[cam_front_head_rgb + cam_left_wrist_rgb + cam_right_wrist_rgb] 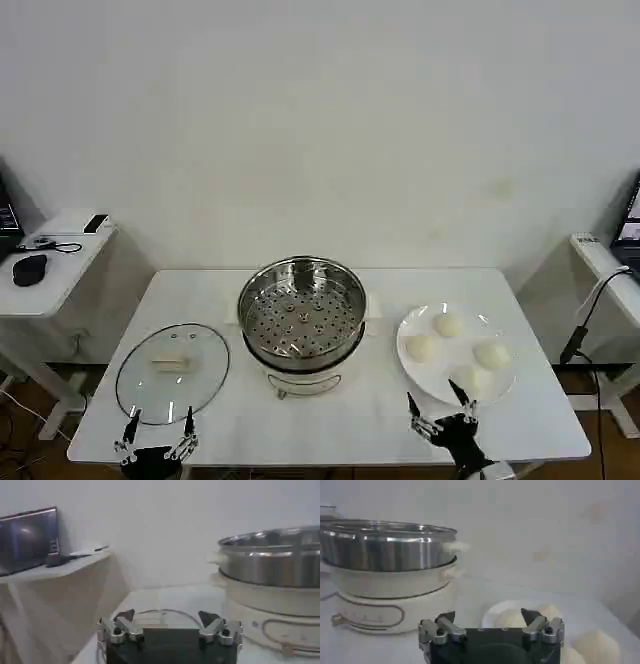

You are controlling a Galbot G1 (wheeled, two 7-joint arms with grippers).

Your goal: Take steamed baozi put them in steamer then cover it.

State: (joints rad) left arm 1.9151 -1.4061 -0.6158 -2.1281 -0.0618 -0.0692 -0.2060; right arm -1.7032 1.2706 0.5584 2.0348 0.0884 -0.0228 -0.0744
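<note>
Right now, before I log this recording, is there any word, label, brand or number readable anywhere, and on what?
No text can be read.
Steamer base: a faint outlined panel on the front, no legible marking.
Screen on the side desk: lit, content too blurred to read.
Glass cover, white plate and baozi: no markings visible.

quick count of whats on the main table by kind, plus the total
steamed baozi: 4, all on the plate
white plate: 1
steamer: 1, nothing on its tray
cover: 1, lying flat on the table, on the steamer's left
total: 7
</note>
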